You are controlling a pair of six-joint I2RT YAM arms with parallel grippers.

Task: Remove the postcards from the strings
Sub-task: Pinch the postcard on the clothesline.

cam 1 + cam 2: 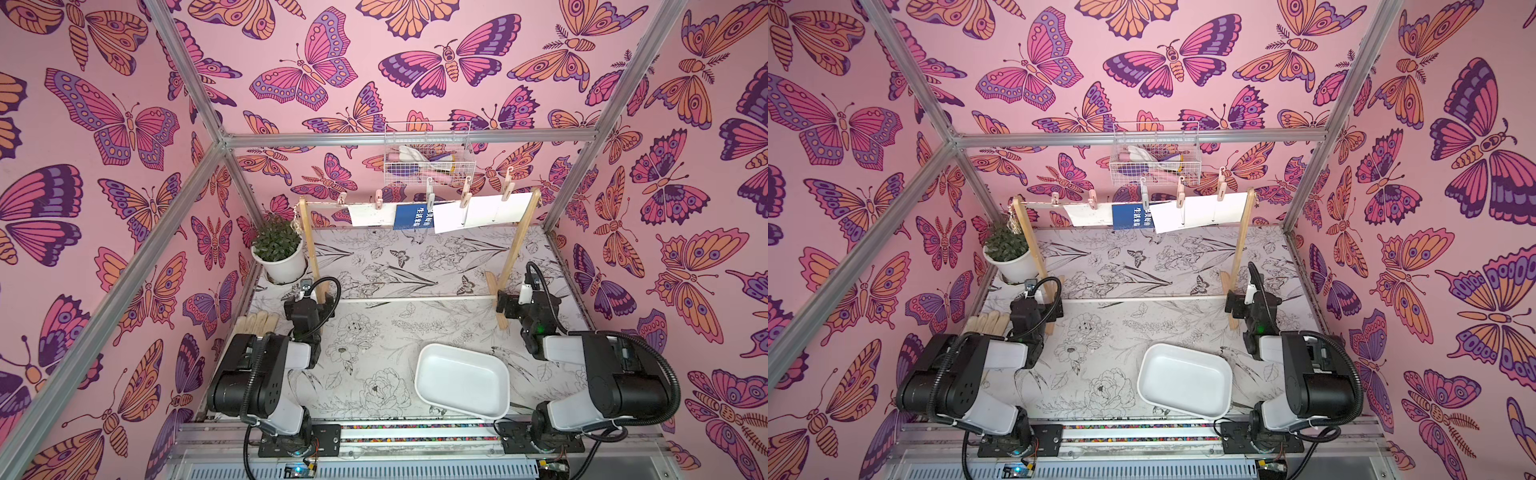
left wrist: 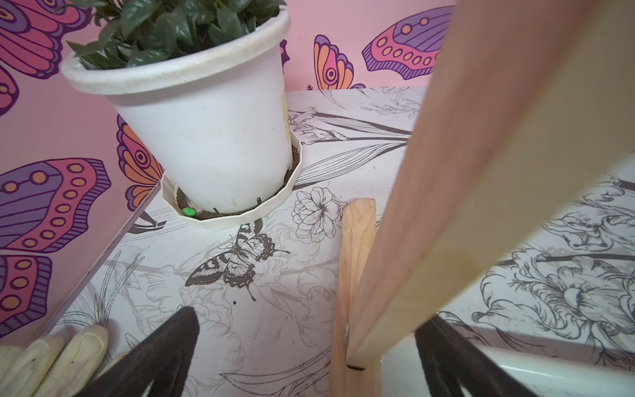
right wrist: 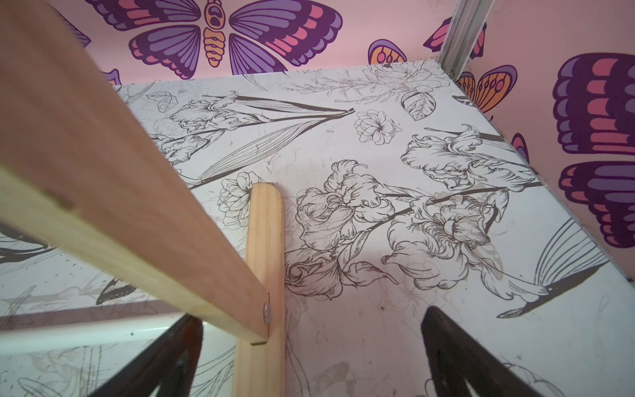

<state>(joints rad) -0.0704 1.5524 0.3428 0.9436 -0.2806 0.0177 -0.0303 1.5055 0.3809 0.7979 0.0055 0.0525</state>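
**POSTCARDS ALL ON THE LINE; BOTH GRIPPERS LOW AT THE RACK FEET**

Finds five thin rectangular postcards point(image 1: 482, 211), four white and one blue card point(image 1: 409, 217) bearing white characters, hanging side by side near the back wall in both top views. Notes each pinned by small pink-and-wood clothespins point(image 1: 379, 199) to the thin twisted string point(image 1: 324, 203) stretched between two pale wooden upright posts point(image 1: 517, 245). Confirms the blue card second from the left post. Records a slim white rod point(image 1: 415, 299) joining the post feet across the flower-printed white tabletop point(image 1: 374, 332).

Places the left gripper point(image 2: 309, 314) low at the foot of the post nearest the green plant point(image 1: 279, 254) in a white plastic pot. Finds its black fingers point(image 2: 171, 340) spread wide with the wooden upright between them; cannot tell whether they touch it. Places the right gripper point(image 3: 311, 312) low at the opposite post foot, fingers point(image 3: 446, 343) likewise spread wide and holding nothing.

Logs a shallow white rectangular plastic tray point(image 1: 461, 382) on the table toward the right arm's base, well apart from the postcards. Logs a white wire basket point(image 1: 390, 170) on the back wall above the string.
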